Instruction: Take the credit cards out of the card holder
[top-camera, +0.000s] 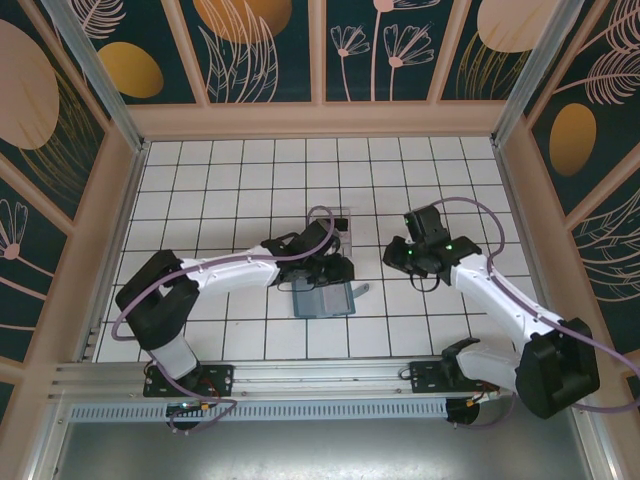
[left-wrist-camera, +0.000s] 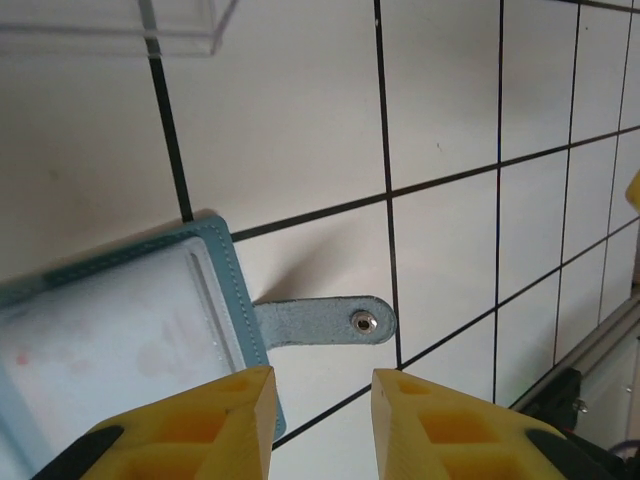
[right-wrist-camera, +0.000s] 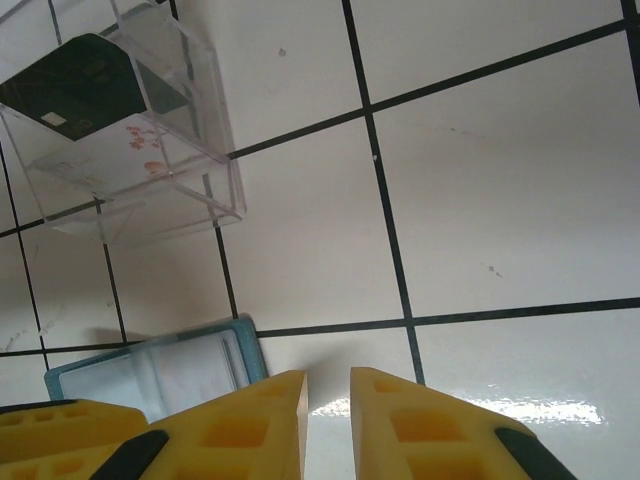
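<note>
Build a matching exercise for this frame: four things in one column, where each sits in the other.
Things:
1. teal-blue bifold wallet
2. clear plastic tray
3. dark rectangular card
4. small metal snap

Places:
A. inside the tray
B. at the end of the wallet's strap tab
C. flat on the white tiles, strap pointing sideways
D. on the tiles beyond the wallet, farther from the arm bases

Pairs: 1-C, 2-D, 3-A, 4-B
</note>
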